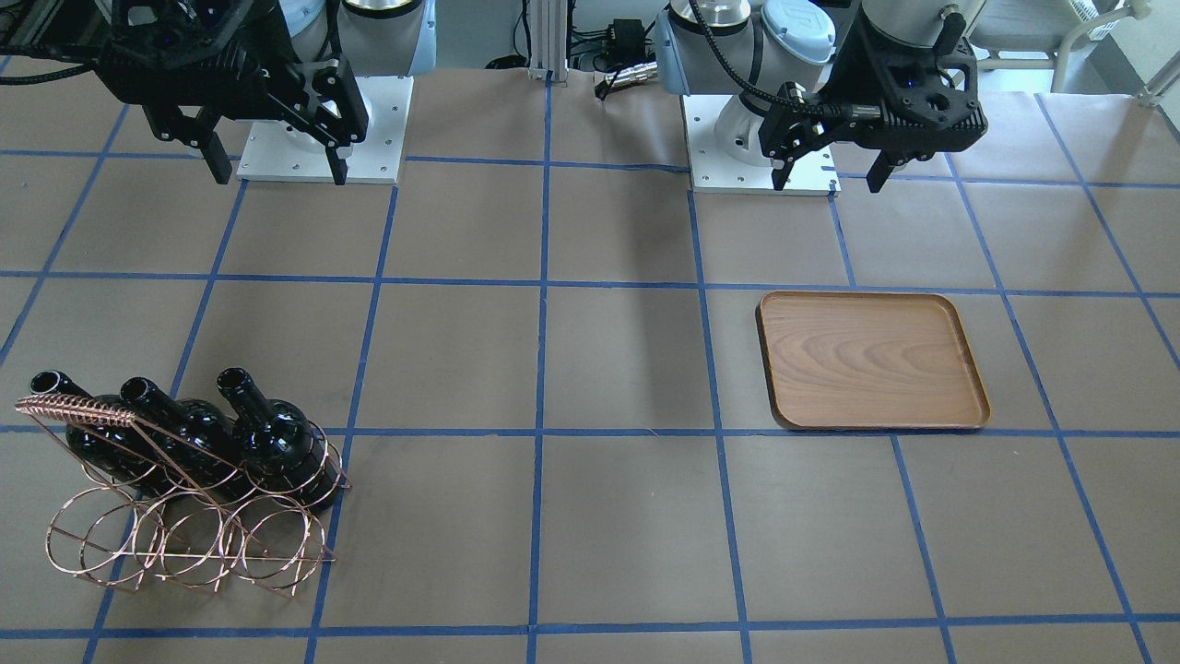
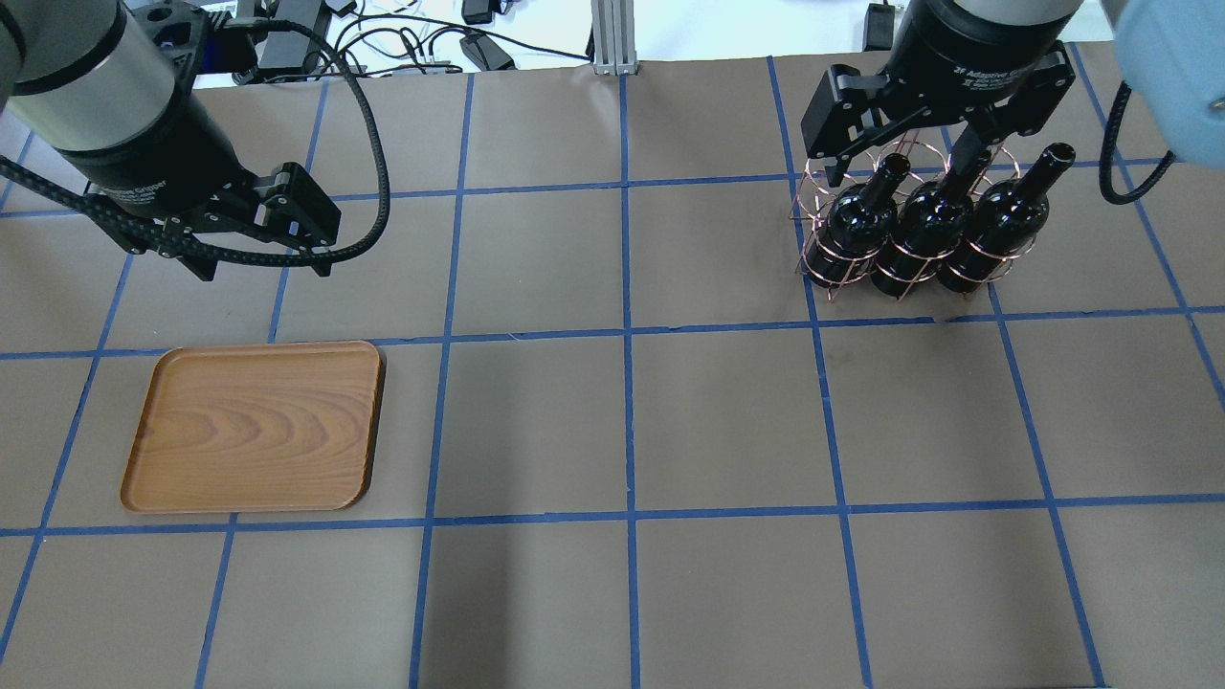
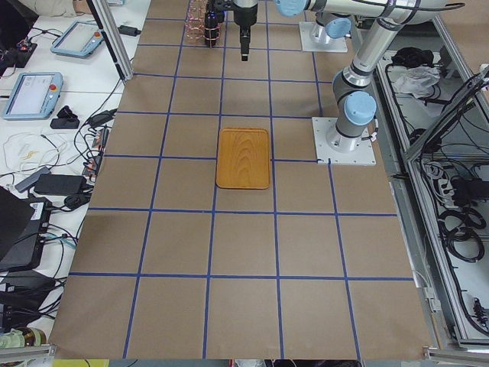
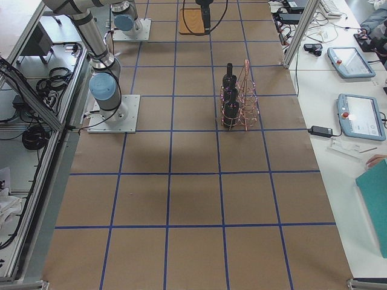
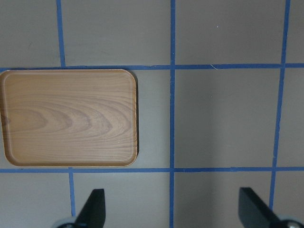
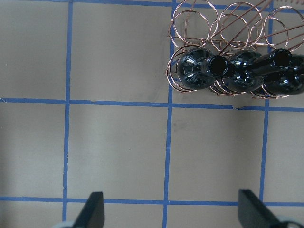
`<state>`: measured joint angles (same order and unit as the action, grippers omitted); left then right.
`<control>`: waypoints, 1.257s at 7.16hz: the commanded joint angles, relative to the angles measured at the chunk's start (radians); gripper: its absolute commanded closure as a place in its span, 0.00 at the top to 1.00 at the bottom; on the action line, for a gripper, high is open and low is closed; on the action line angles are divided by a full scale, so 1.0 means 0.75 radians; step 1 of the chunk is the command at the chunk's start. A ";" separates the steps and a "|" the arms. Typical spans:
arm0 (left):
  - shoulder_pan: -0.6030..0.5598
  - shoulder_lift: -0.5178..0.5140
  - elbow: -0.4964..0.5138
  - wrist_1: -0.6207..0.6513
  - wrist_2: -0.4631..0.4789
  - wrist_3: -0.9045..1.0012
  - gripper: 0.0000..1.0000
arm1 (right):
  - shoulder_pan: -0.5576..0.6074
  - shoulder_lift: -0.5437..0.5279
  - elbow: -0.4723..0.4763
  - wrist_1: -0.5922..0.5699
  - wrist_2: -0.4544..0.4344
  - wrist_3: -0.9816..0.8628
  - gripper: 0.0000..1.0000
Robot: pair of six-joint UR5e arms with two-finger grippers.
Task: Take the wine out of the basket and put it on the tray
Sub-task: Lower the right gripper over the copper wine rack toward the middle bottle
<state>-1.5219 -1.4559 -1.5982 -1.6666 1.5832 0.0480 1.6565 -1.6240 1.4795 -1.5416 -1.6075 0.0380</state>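
Note:
Three black wine bottles [image 1: 277,443] stand side by side in the robot-side hoops of the copper wire basket [image 1: 184,544], necks pointing up. The basket with its bottles [image 2: 928,220] also shows in the right wrist view [image 6: 199,19], at the top right. My right gripper [image 1: 279,173] is open and empty. It hangs high above the table on the robot's side of the basket. The wooden tray [image 1: 871,360] lies flat and empty. My left gripper [image 1: 828,180] is open and empty, high above the table near the tray [image 5: 69,116].
The table is brown paper with a grid of blue tape lines. The white arm base plates [image 1: 323,138] stand at the robot's edge. Cables and tablets [image 3: 30,92] lie on the white bench across the table from the robot.

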 commanded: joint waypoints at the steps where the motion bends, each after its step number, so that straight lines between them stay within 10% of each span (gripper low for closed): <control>1: 0.000 0.000 0.000 0.001 0.002 0.001 1.00 | -0.004 0.020 -0.003 -0.121 0.012 -0.008 1.00; 9: -0.002 0.010 -0.002 -0.015 -0.008 0.008 1.00 | -0.405 0.265 0.023 -0.270 0.047 -0.388 0.91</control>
<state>-1.5231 -1.4496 -1.5997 -1.6741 1.5757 0.0537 1.3686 -1.4588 1.4944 -1.7179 -1.5745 -0.2423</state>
